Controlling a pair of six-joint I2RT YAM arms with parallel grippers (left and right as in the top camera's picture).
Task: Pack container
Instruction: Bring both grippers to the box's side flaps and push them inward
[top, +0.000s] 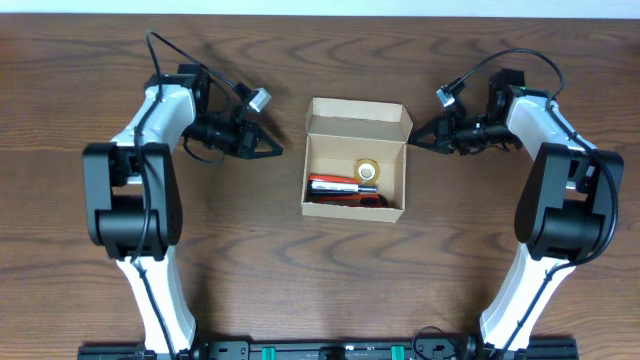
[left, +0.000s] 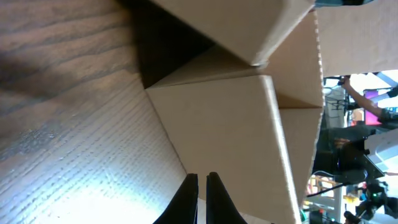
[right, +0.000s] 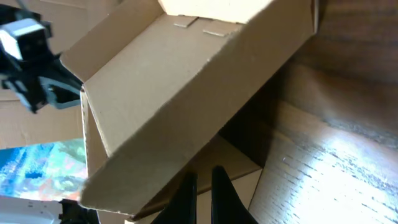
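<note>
Box (top: 360, 122) sat mid-table, lid open, tape roll (top: 367, 171) inside. Left gripper (top: 276, 150) and right gripper (top: 415, 138) flanked it, fingers pressed together, empty. Lid flap probably wants an even push from behind.

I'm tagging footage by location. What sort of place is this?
Likely a robotics lab or workshop bench: two black-and-white robot arms mounted at a brown wood-grain table, an open tan cardboard box between them, and cluttered equipment with cables behind in the left wrist view.
</note>
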